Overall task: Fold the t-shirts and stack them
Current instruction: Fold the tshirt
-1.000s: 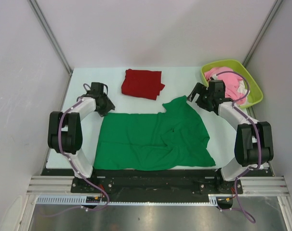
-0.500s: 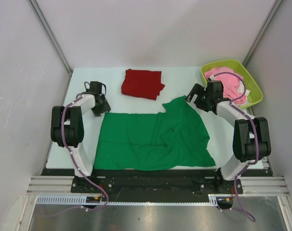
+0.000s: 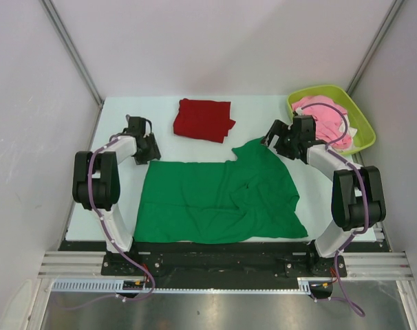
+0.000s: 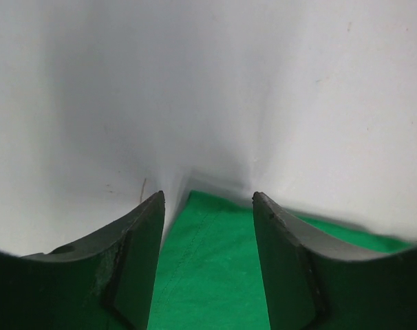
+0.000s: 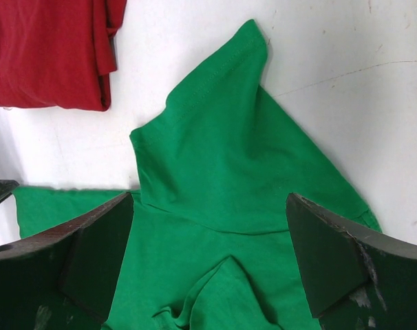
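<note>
The bright green t-shirt (image 3: 219, 199) lies spread out, front side wrinkled, in the middle of the white table (image 3: 257, 113). The dark red t-shirt (image 3: 203, 119) lies folded behind it. My left gripper (image 3: 148, 152) sits low at the green shirt's back left corner; in the left wrist view its fingers (image 4: 136, 261) stand apart with that corner (image 4: 208, 268) lying between them, not pinched. My right gripper (image 3: 272, 137) hovers wide open over the raised back right sleeve (image 5: 222, 124), with the red t-shirt (image 5: 50, 48) at the upper left of that view.
A lime green basket (image 3: 366, 135) at the back right holds a pink garment (image 3: 312, 104) and white cloth, close beside the right arm. Grey walls close in the table on three sides.
The left gripper has shifted slightly left and lower at the shirt's corner, and its jaws have spread a little. The right gripper has crept left toward the sleeve. Both shirts lie unmoved.
</note>
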Robot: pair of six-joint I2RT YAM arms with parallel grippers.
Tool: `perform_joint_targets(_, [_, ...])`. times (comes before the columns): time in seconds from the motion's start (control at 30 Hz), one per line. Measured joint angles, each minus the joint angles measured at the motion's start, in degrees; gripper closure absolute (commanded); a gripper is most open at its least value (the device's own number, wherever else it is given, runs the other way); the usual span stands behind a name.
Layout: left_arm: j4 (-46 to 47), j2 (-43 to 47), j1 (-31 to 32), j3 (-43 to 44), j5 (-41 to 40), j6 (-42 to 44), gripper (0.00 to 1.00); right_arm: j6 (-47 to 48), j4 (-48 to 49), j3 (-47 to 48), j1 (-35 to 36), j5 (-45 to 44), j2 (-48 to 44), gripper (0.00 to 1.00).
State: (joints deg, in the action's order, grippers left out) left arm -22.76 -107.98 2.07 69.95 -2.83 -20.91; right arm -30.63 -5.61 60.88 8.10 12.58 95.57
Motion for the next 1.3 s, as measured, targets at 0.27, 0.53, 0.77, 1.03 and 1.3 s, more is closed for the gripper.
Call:
perform_joint_targets(0.27, [1.2, 0.0, 0.7, -0.9, 3.6, 0.7, 0.56, 0.0, 0.0, 0.0, -0.3, 0.2, 0.5, 0.03])
perform_joint_targets(0.53, [1.2, 0.0, 1.6, -1.2, 3.6, 1.7, 0.84, 0.0, 0.2, 0.0, -0.3, 0.7, 1.3, 0.03])
perform_joint_targets(0.77, [1.2, 0.0, 1.6, -1.4, 3.3, 1.9, 1.0, -0.2, 0.2, 2.4, -1.2, 0.9, 4.9, 0.04])
perform_joint_targets(1.03, [1.2, 0.0, 1.6, -1.4, 3.2, 1.9, 1.0, -0.5, 0.6, 9.4, -1.9, -0.1, 13.1, 0.14])
perform_joint_targets(1.3, [1.2, 0.0, 1.6, -1.4, 3.2, 1.9, 1.0, -1.3, 1.5, 15.7, -2.3, 0.1, 21.9, 0.38])
